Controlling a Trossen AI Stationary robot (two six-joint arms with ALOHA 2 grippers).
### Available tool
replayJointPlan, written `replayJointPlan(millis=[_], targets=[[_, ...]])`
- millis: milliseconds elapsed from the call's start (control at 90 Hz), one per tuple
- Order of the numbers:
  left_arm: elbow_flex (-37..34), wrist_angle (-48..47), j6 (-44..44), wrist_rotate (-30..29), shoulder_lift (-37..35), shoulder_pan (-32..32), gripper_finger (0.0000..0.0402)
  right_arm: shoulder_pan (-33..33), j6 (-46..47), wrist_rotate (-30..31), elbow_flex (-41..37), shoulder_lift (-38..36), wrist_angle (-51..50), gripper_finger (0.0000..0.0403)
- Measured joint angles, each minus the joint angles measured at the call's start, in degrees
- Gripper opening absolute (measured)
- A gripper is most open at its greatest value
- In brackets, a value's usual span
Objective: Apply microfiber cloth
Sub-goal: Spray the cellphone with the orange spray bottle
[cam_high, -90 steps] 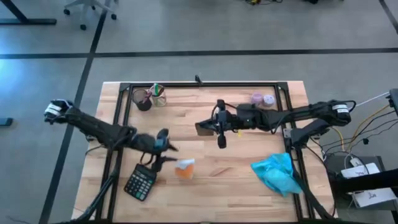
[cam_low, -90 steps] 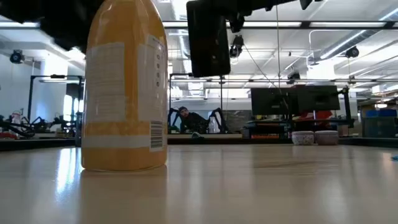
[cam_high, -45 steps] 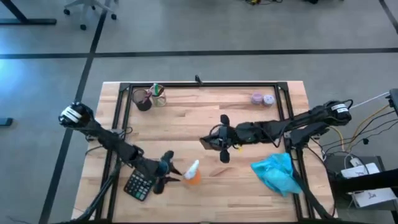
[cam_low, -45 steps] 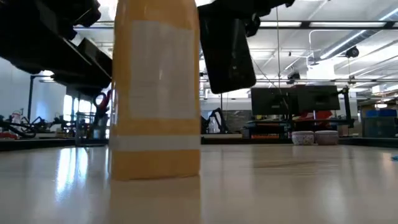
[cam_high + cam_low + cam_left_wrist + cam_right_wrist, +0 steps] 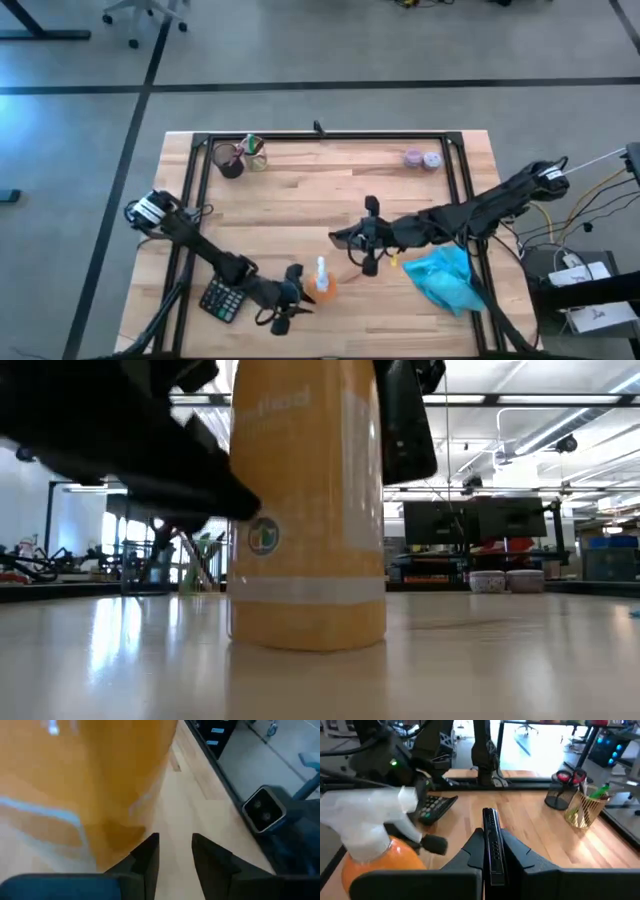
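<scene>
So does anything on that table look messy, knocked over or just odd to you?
Only the blue cloth: it lies crumpled at the table's right edge, partly over the black frame rail, touched by neither arm. The orange spray bottle stands upright, with no spill showing. The right gripper holds a thin black slab on edge above the table.

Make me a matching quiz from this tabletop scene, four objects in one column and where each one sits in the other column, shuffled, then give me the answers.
Things:
1. turquoise microfiber cloth
2. orange spray bottle with white top
3. black calculator
4. slim black phone

Places:
A. held edge-on in the right gripper
B. lying near the table's front right corner
C. standing beside the left gripper, mid-front of the table
D. lying near the table's front left, under the left arm

Pairs: 1-B, 2-C, 3-D, 4-A
</scene>
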Motion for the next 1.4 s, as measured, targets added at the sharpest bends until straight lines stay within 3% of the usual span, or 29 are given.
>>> replayJointPlan(millis=[189,333,389,644,978,1233,1400], targets=[[0.75,-10.75,-5.34,-5.54,-8.46,-3.27,0.0099,-9.43,-0.22,-13.27,0.00,-0.36,-0.12,0.0009],[0.45,-13.04,-0.74,-23.50,-17.34,-7.14,0.0109,-12.89,-3.68,-19.72,0.00,0.09,0.80,0.0009],[-0.09,-13.49,3.04,-26.85,-19.58,-7.22,0.0118,-13.64,-4.58,-20.90,-0.02,0.10,0.86,0.0009],[-2.95,-13.60,9.73,-23.55,-25.67,0.75,0.0200,-13.84,-4.77,-21.58,0.26,-0.25,1.07,0.0009],[-3.62,-7.18,16.00,-23.11,-21.48,3.67,0.0308,-12.98,-1.28,-21.12,1.64,-0.71,0.90,0.0009],[-2.52,-3.48,18.83,-11.51,-21.99,3.71,0.0358,-13.11,-0.07,-19.10,4.22,-0.59,-2.62,0.0009],[-2.59,-1.61,19.79,-11.00,-21.88,5.18,0.0384,-13.11,3.05,-17.97,4.26,-0.52,-2.67,0.0008]])
